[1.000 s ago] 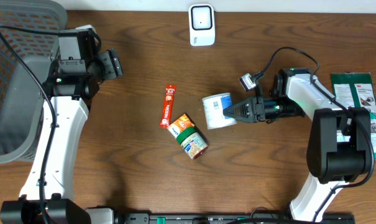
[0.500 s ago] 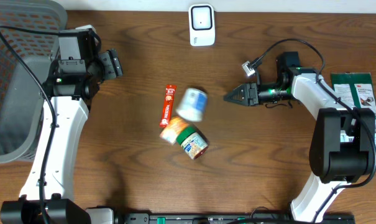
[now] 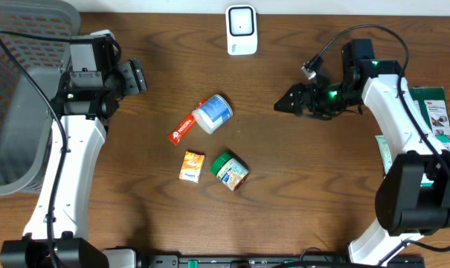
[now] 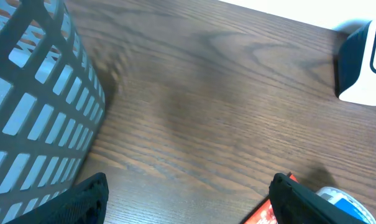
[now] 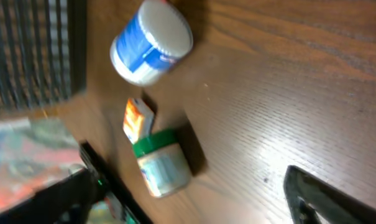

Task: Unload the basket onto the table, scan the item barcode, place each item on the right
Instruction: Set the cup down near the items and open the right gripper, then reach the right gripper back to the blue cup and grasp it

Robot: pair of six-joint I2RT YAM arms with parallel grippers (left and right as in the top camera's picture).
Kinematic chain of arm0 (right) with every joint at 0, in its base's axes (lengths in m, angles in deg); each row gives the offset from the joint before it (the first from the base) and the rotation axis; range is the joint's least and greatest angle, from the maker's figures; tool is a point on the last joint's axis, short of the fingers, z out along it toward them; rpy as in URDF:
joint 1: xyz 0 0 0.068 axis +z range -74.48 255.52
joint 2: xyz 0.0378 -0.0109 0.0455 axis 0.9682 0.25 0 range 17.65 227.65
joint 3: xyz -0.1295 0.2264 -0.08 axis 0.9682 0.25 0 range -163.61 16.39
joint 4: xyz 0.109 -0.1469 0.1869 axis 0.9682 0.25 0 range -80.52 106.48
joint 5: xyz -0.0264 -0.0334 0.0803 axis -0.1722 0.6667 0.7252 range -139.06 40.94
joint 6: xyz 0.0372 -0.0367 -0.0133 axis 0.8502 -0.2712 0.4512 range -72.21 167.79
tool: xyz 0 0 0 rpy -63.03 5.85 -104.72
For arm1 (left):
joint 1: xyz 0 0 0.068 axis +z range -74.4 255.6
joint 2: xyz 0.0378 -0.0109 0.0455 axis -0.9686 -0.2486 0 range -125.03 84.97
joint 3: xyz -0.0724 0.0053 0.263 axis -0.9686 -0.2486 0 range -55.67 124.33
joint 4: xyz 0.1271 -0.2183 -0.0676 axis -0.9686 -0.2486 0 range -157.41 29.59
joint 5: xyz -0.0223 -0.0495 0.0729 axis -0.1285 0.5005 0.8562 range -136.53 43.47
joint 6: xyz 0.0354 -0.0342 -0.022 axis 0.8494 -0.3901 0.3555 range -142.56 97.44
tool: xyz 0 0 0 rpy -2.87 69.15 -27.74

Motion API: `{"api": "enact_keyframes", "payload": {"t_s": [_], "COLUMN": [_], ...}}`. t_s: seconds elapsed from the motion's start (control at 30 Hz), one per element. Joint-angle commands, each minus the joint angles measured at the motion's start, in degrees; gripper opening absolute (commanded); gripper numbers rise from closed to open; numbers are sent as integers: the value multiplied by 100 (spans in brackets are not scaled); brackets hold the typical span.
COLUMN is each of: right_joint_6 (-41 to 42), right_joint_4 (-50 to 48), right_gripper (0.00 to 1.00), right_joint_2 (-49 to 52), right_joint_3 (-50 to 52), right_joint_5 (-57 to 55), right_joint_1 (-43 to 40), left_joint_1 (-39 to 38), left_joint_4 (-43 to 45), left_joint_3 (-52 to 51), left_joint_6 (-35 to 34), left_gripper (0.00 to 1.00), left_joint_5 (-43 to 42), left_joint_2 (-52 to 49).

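Four small goods lie mid-counter on dark wood grain. Beside a grey mesh basket, the left fingers stand spread and empty. A flat red sachet, its print too small to read, touches the round blue-and-white tub. The tub lies on its side, well apart from both sets of fingers. Nearer the front lie an orange packet and a green-lidded jar, tipped over. A white scanner sits at the far edge. The right fingers hang wide apart, holding nothing. A green pack reads "3M".
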Motion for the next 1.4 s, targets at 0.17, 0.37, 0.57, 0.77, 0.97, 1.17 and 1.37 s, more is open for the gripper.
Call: {"api": "enact_keyframes", "payload": {"t_s": [0.17,0.37,0.57,0.77,0.97,1.17,1.37], "right_joint_6": [573,2131,2671,2887,2557,4850,5753], "right_joint_4": [-181,-1381,-1773,-1799,-1746,-1816,-2092], "right_gripper": [99,99,99,99,99,99,99], "right_joint_2": [7,7,7,2,-4,-2,0], "right_joint_3": [199,713,918,918,918,918,918], "right_joint_5": [238,70,-1290,-1788,-1744,-2288,-2406], "right_joint_1": [546,1010,1731,2205,2308,2385,2669], "left_joint_1": [2,2,2,2,2,2,2], "left_joint_4": [7,7,7,7,7,7,7], "left_joint_3": [15,15,15,15,15,15,15], "left_joint_6": [-9,-9,-9,-9,-9,-9,-9], "left_gripper": [83,83,83,83,83,83,83], "left_joint_5": [72,72,72,72,70,72,72], "left_joint_2": [-57,-57,-57,-57,-57,-57,-57]}}
